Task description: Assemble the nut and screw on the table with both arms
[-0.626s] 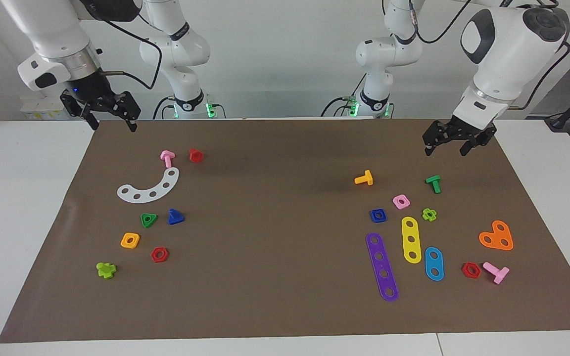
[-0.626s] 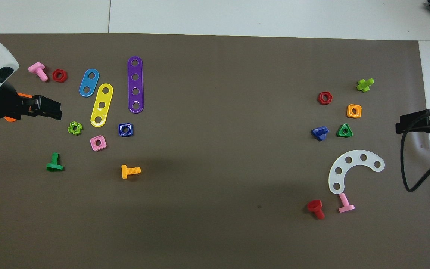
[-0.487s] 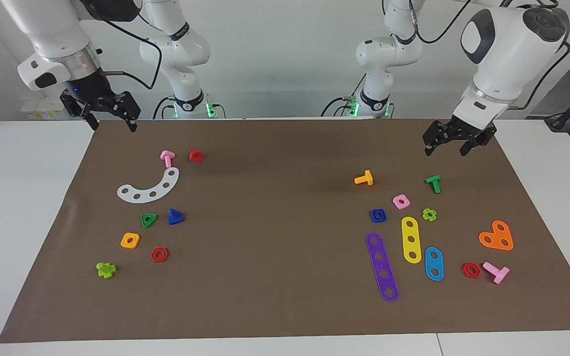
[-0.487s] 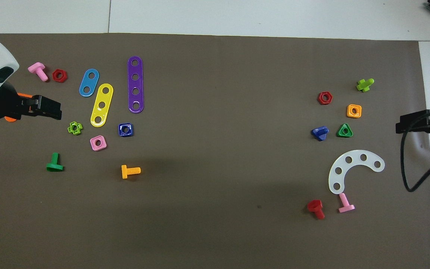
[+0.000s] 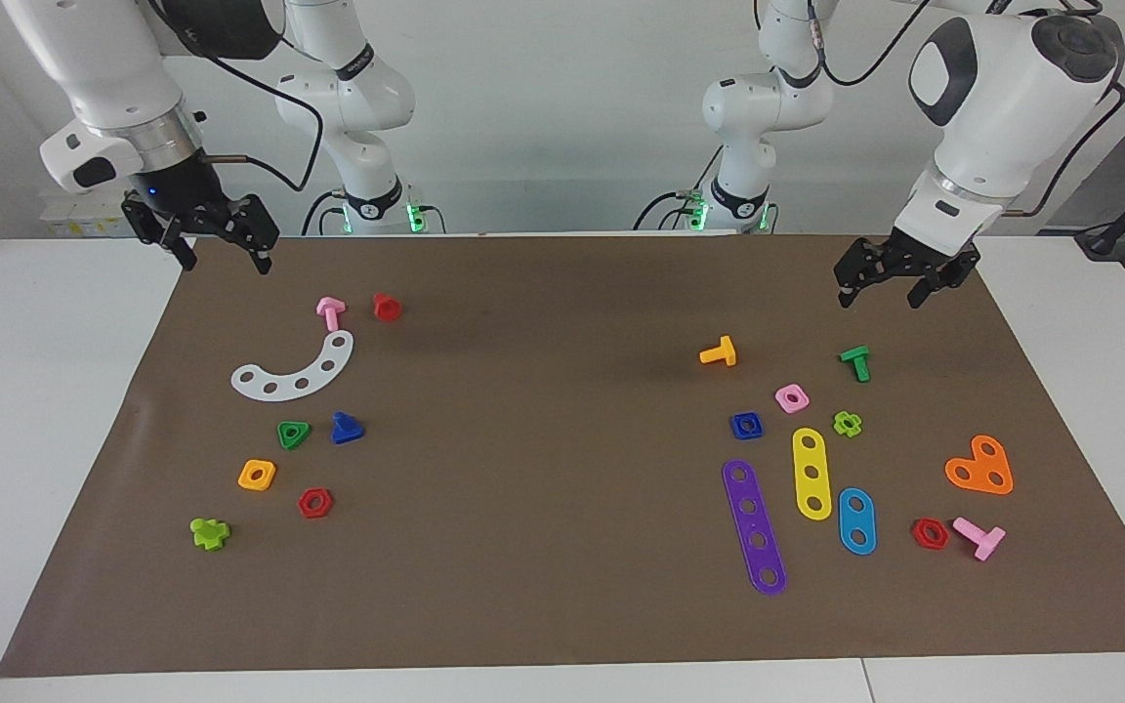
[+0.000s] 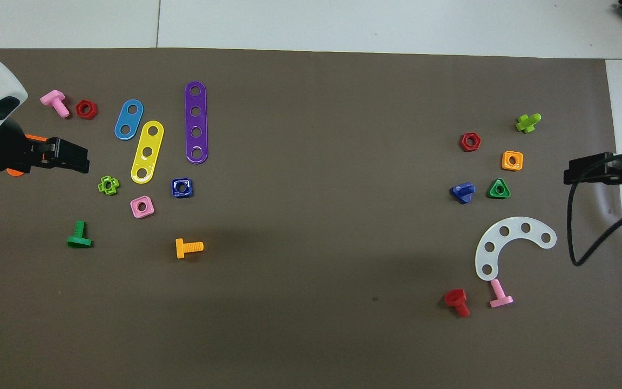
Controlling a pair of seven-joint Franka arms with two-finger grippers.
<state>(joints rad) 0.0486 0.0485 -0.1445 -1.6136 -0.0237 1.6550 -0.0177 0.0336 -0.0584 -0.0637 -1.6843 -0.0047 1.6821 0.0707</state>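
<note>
The dark-blue square nut [image 5: 746, 426] lies flat on the brown mat [image 5: 543, 547] at the left arm's end, beside a pink square nut [image 5: 791, 397]; it also shows in the overhead view [image 6: 182, 187]. The dark-blue screw [image 5: 346, 429] with the triangular head lies at the right arm's end beside a green triangular nut [image 5: 293, 434]; it also shows in the overhead view [image 6: 462, 192]. My left gripper [image 5: 878, 298] hangs open and empty over the mat near a green screw [image 5: 855, 362]. My right gripper [image 5: 224, 262] hangs open and empty over the mat's edge at its own end.
At the left arm's end lie purple [image 5: 754, 527], yellow [image 5: 812, 473] and blue [image 5: 856, 520] strips, an orange heart plate [image 5: 980, 467] and an orange screw [image 5: 719, 352]. At the right arm's end lie a white curved strip [image 5: 294, 371], an orange nut [image 5: 257, 475] and a red nut [image 5: 314, 503].
My right gripper has shifted a little inward over the mat's edge and its cable has swung. The left arm and all parts have stayed in place.
</note>
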